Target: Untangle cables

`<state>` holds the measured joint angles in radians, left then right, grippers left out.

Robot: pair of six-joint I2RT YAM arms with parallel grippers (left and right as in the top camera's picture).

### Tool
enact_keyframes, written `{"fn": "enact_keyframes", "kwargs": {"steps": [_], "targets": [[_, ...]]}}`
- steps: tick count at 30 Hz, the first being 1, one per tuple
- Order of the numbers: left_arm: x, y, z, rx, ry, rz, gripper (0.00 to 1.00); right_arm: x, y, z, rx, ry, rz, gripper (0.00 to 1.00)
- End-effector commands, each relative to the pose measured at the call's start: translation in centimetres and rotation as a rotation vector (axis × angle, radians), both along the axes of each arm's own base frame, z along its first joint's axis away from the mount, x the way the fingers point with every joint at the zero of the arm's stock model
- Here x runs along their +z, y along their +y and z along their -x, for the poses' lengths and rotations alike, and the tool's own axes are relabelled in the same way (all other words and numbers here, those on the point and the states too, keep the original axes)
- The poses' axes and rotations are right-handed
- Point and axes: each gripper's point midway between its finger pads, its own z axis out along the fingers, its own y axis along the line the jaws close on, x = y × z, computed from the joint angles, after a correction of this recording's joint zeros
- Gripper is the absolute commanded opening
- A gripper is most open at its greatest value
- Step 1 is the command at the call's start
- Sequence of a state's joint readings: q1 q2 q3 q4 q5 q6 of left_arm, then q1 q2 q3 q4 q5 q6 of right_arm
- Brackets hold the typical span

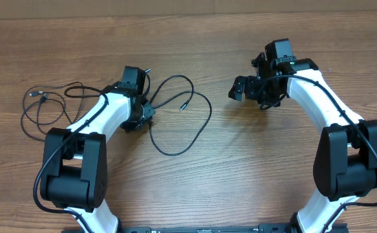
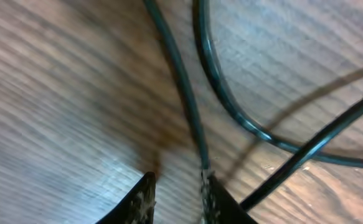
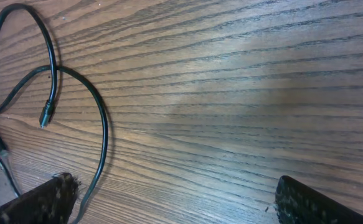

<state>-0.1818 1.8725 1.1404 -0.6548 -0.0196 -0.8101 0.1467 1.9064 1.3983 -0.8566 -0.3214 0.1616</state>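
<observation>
While the left gripper (image 2: 176,186) rests low on the table (image 1: 194,39), its fingers (image 2: 209,193) stand narrow with bare wood showing between them. One cable runs straight down to the inner edge of one finger, and I cannot tell whether it is pressed there. The cables (image 1: 210,111) are thin, black and glossy. One makes a big open loop at the table's middle, just right of the left gripper, and its small grey plug (image 1: 183,107) lies inside the loop. A looser bundle (image 1: 43,97) of overlapping curves lies to the far left. The right gripper (image 3: 174,180) hangs wide and empty over bare wood, to the right of the loop.
</observation>
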Motion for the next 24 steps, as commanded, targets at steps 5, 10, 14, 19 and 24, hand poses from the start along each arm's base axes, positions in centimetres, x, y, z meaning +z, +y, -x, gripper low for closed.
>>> {"fn": "enact_keyframes", "kwargs": {"steps": [5, 10, 14, 19, 24], "targets": [[-1.1, 1.1, 1.6, -0.021, 0.068, -0.067, 0.34, 0.8, 0.0, 0.0, 0.0, -0.024, 0.003, 1.0], [-0.2, 0.0, 0.6, -0.006, 0.054, 0.071, 0.31, 0.8, 0.0, 0.0, 0.0, -0.024, 0.003, 1.0], [2.0, 0.1, -0.7, 0.037, 0.054, 0.194, 0.26, 0.8, 0.0, 0.0, 0.0, -0.024, 0.003, 1.0], [2.7, 0.0, -1.8, 0.04, 0.018, 0.223, 0.28, 0.8, 0.0, 0.0, 0.0, -0.024, 0.003, 1.0], [2.5, 0.3, -2.2, 0.053, 0.002, 0.198, 0.29, 0.8, 0.0, 0.0, 0.0, -0.024, 0.003, 1.0]]}}
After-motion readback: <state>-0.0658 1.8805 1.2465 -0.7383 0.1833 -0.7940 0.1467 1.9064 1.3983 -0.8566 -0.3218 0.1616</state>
